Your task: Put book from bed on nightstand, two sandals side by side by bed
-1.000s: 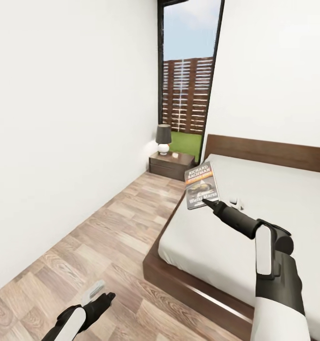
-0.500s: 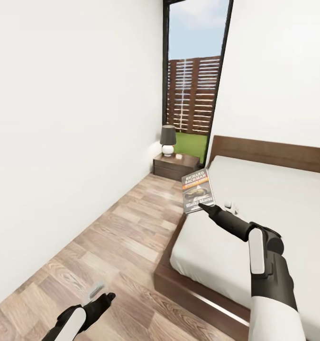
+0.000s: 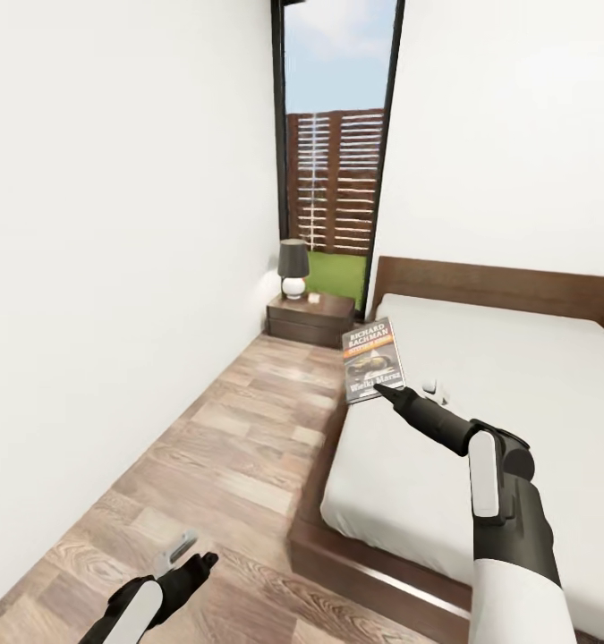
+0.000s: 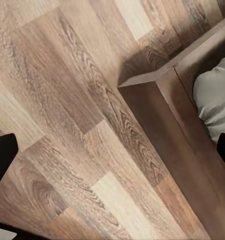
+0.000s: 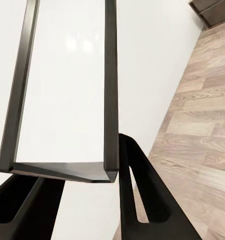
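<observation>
Book: gripped at its lower edge by the right gripper, held upright in the air, cover facing the camera, above the near left edge of the bed. Nightstand is seen well beyond, by the window (lamp on top). Left gripper: held low over the wood floor; it is open and empty.

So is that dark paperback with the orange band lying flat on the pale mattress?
No, the right end effector holds the paperback upright above the mattress.
</observation>
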